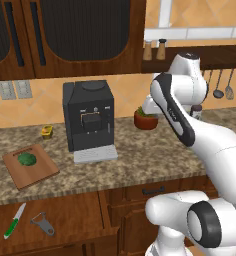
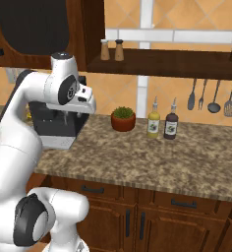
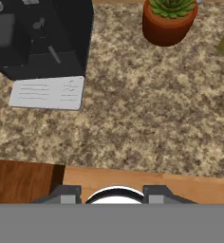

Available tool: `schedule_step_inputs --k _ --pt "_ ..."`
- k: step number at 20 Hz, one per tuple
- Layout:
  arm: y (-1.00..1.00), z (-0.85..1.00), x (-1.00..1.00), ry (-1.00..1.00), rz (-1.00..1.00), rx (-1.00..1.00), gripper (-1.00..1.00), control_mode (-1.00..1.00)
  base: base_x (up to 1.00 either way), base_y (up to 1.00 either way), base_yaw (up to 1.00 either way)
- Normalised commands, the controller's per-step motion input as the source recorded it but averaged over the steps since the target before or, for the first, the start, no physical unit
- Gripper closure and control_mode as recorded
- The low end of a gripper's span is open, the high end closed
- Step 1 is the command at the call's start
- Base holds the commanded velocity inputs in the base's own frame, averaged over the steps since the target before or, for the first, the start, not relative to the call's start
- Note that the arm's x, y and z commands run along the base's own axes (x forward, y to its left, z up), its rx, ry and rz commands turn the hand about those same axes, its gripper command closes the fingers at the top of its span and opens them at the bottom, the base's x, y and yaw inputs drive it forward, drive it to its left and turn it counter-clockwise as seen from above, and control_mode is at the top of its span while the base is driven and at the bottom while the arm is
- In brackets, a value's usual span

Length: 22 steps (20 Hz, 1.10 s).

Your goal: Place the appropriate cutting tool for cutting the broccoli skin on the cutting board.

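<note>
Knife (image 1: 15,221), green handle and short silver blade: lying flat on a brown wooden surface (image 1: 65,220) below the counter's front edge, down and well to the left of the coffee machine (image 1: 89,120), blade end pointing up toward the counter. Just beside it, on the side nearer the machine, a grey Y-shaped peeler (image 1: 42,223), not touching the knife.

Cutting board (image 1: 30,167): reddish-brown, flat on the speckled stone counter (image 1: 140,155), left of the coffee machine and a little forward of it, turned at an angle to the counter edge. On its far half, the broccoli (image 1: 26,159), a small dark green lump. Behind the board, close to the machine's left side, a small yellow item (image 1: 47,131), too small to identify.

Right of the coffee machine, near the wall, a potted plant (image 1: 146,119) in a red-brown pot.

Gripper (image 3: 111,195): hovering above the counter to the right of the coffee machine, looking down at its grey drip tray (image 3: 47,92) and the plant. Fingertips (image 3: 64,194) standing partly apart, nothing between them, well away from the knife.
</note>
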Motion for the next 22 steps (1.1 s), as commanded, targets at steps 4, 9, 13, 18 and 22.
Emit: schedule_step_inputs --k 4,9,13,18,22 --pt "0.32 -0.06 -0.36 -0.01 0.05 -0.02 -1.00 -1.00 0.00 0.00 0.00" --pt "0.97 -0.64 -0.16 0.05 0.11 -0.12 -1.00 -1.00 0.00 0.00 0.00" --pt "1.00 -0.78 0.08 0.10 0.00 -0.15 -1.00 -1.00 0.00 0.00 0.00" --pt "1.00 -0.67 -0.40 0.25 0.16 -0.05 -1.00 -1.00 0.00 0.00 0.00" --pt "1.00 -0.58 -0.08 0.24 0.08 0.00 -1.00 -1.00 0.00 0.00 0.00"
